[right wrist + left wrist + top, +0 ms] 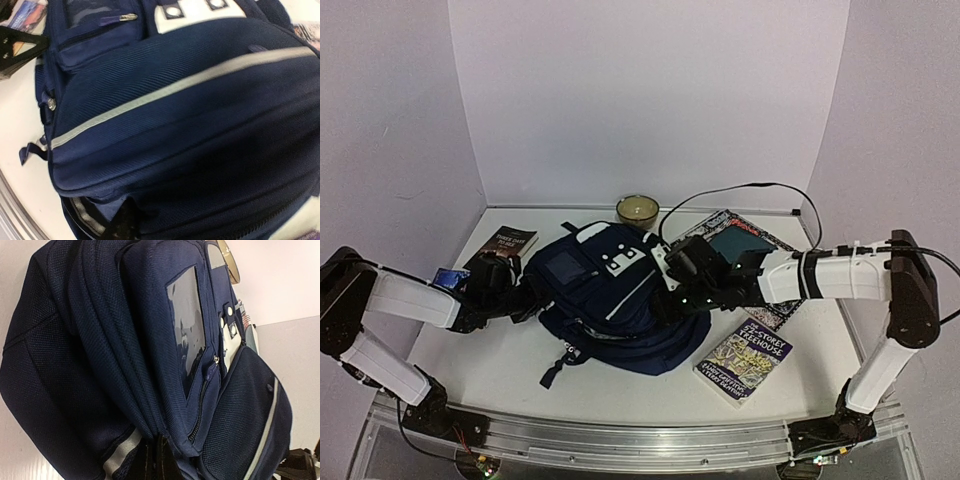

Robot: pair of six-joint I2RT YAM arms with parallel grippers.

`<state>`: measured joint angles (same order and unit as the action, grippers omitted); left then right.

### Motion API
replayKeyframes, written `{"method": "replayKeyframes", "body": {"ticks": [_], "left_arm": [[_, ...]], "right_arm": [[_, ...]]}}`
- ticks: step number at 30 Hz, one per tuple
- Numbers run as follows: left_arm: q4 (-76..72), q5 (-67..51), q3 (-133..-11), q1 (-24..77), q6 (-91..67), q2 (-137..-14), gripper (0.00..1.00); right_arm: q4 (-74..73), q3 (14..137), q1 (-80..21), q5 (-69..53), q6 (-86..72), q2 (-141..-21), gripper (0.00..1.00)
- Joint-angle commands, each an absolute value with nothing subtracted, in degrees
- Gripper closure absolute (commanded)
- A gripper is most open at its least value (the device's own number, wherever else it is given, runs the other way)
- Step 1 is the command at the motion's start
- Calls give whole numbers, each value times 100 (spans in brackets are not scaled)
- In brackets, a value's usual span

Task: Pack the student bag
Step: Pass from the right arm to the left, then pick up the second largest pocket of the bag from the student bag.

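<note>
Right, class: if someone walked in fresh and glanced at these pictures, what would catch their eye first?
The student bag, big and navy with a white stripe, lies mid-table and fills both wrist views. The left gripper and right gripper meet it at its two sides. Around it lie a colourful book front right and a small round bowl at the back.

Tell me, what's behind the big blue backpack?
A small round dish with something yellowish sits behind the backpack, near the wall. A magazine lies behind it to the right, partly covered by the right arm. Anything under the backpack is hidden.
</note>
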<state>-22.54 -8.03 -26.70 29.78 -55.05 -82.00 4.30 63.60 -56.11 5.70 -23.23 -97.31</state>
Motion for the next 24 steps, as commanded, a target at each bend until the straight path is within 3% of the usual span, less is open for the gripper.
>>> {"method": "replayKeyframes", "body": {"ticks": [1, 6, 11, 24], "left_arm": [[-2558, -816, -2465, 3041, -5880, -7734, 100], [-2566, -819, -2406, 3100, -6094, -7553, 100], [-2566, -829, -2435, 3197, -6186, -7516, 100], [-2567, -1162, -2682, 3352, -6140, -7831, 100]], "right_arm": [[-441, 6731, -5579, 1118, -2330, -9141, 58], [-846, 6984, -5679, 1275, -2230, -8808, 40], [-1045, 7296, -5780, 1217, -1902, -8617, 28], [-1006, 9124, -6726, 632, 93, -10842, 33]]}}
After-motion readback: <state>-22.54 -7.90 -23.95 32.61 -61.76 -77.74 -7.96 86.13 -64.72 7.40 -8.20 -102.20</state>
